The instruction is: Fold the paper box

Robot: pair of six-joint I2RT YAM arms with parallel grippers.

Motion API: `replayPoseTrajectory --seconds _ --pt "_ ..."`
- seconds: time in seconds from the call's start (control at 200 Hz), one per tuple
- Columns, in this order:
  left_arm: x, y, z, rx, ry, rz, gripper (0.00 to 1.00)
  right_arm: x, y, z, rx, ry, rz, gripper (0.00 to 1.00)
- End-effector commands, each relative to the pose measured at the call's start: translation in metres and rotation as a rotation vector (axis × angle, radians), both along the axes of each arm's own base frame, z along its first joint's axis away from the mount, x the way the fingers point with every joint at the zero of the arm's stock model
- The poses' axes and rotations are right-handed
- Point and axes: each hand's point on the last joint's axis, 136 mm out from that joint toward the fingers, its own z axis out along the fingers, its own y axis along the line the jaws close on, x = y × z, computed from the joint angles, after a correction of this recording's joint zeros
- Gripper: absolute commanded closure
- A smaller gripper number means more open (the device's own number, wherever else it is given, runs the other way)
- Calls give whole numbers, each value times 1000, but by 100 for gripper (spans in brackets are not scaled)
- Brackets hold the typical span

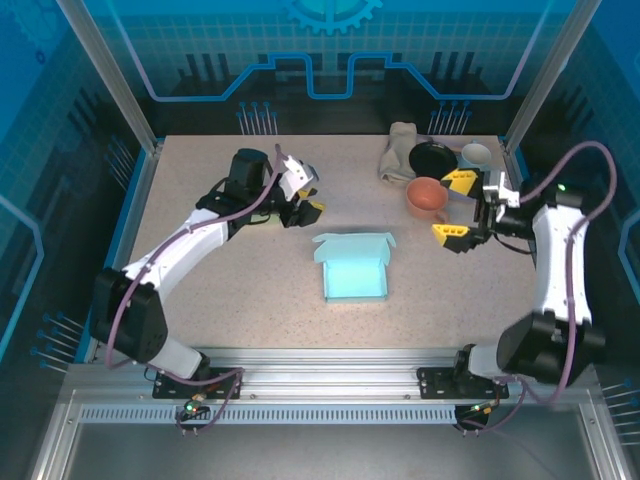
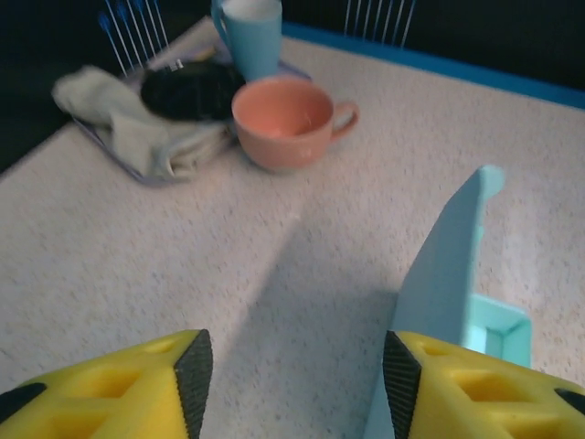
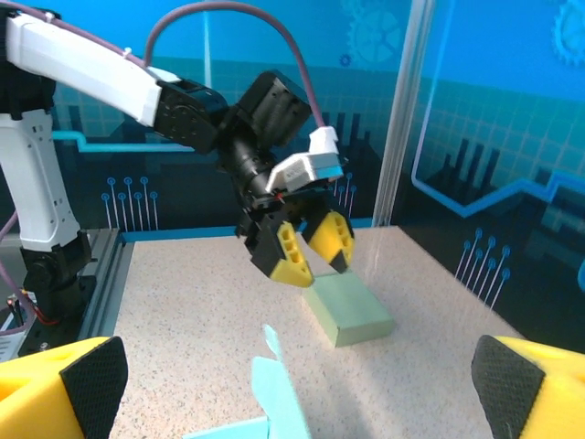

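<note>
The light blue paper box (image 1: 355,280) lies in the middle of the table, its tray open upward and its lid flap (image 1: 352,243) raised at the far side. My left gripper (image 1: 303,212) hovers to the box's left, open with nothing between its fingers. In the left wrist view the raised flap (image 2: 448,274) stands just beside the right finger (image 2: 399,380), and bare table fills the gap. My right gripper (image 1: 455,205) hangs wide open to the right of the box. Its own camera sees the flap (image 3: 279,393) below and the left gripper (image 3: 311,247) beyond.
A closed pale green box (image 3: 352,311) lies under the left gripper. At the back right are a pink cup (image 1: 426,197), a black plate (image 1: 432,158), a light blue cup (image 1: 475,155) and a beige cloth (image 1: 397,150). Frame posts stand at the table's far corners.
</note>
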Motion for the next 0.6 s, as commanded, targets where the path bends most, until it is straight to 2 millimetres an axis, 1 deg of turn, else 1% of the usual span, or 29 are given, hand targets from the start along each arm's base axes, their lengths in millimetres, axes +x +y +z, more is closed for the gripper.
replayPoseTrajectory --seconds 0.0,0.045,0.09,0.145,0.21,0.29,0.315,0.44,0.48,0.555,0.595 --pt "-3 2 19 -55 -58 38 40 -80 24 71 185 -76 21 0" --pt "-3 2 22 -62 -68 43 39 -96 28 72 163 -142 13 0" --pt "-2 3 24 -64 -66 53 38 -101 27 71 145 -191 -13 0" --pt "0 2 25 -63 -61 56 38 -96 21 69 127 -234 -63 0" --pt "2 1 25 -57 -53 56 37 -83 12 67 109 -273 -116 0" --pt "7 0 21 -47 -50 61 36 -67 0 77 109 -262 -156 0" --pt "9 0 20 -43 -51 63 36 -62 -8 81 105 -258 -196 0" --pt "16 0 12 -29 -34 78 35 -55 -23 94 109 -225 -284 0" --pt "18 -1 12 -34 -29 83 35 -56 -25 93 117 -204 -305 0" --pt "18 -3 13 -44 -12 96 35 -62 -21 89 132 -178 -307 0" --pt "17 -3 15 -48 -11 102 35 -62 -22 87 148 -141 -308 0"
